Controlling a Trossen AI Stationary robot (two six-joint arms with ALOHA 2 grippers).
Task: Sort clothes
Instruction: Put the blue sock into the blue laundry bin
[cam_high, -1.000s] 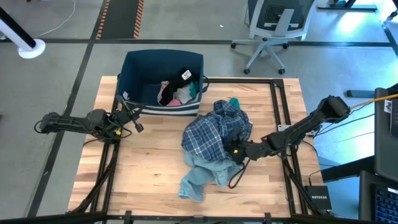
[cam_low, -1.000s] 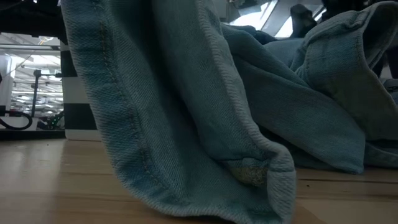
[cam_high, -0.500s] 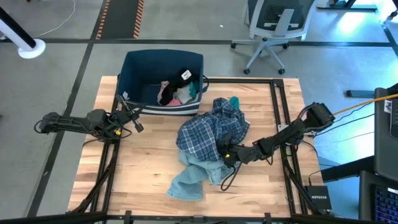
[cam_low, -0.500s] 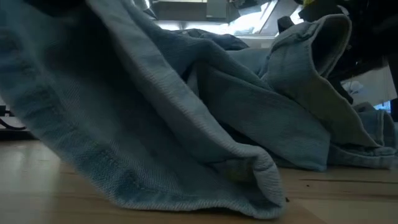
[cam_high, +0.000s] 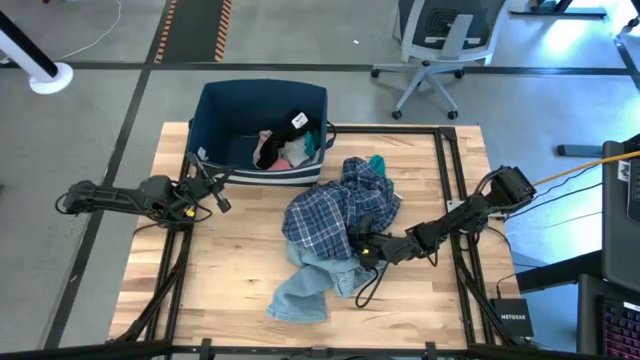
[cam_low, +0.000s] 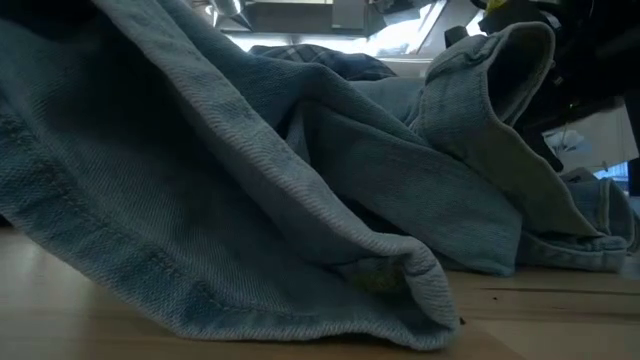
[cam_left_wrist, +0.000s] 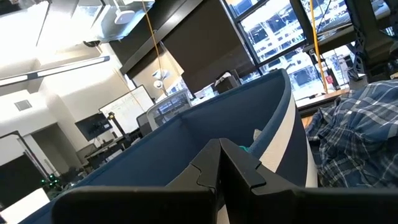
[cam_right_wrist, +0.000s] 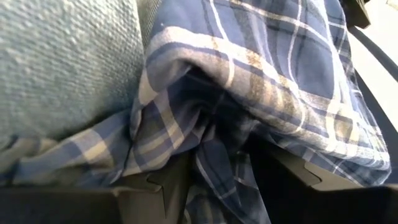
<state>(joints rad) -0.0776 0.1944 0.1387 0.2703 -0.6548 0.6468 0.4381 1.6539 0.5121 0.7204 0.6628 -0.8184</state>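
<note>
A blue plaid shirt (cam_high: 325, 215) lies heaped mid-table, over light-blue denim jeans (cam_high: 300, 295) that spread toward the near edge and fill the low view (cam_low: 250, 200). A small teal item (cam_high: 376, 161) rests on the heap's far edge. White, pink and black pieces (cam_high: 285, 145) lie in the navy bin (cam_high: 215, 120). My right gripper (cam_high: 358, 250) sits low at the heap's right side, part open with plaid cloth between its fingers. My left gripper (cam_high: 215, 195) is shut and empty beside the bin's near left corner. My right gripper pinches a bunched fold of the plaid shirt (cam_right_wrist: 217, 155) between its two fingers (cam_right_wrist: 165, 186), several layers thick. The fingers come in roughly level from the table's right. The shirt lies on the jeans (cam_right_wrist: 62, 56) and the table, slack.
The bin stands at the table's far left, its wall close ahead in the left wrist view (cam_left_wrist: 249, 124). Bare wood lies left of the heap (cam_high: 230, 260). A black cable (cam_high: 365, 290) loops by the right gripper. An office chair (cam_high: 440, 50) stands beyond the far edge.
My right gripper has gone toward the table's left edge, low, into the heap. The plaid shirt and the jeans have slid left with it; the jeans' near leg has shifted toward the near left. Over the last half second the gripper has hardly moved.
</note>
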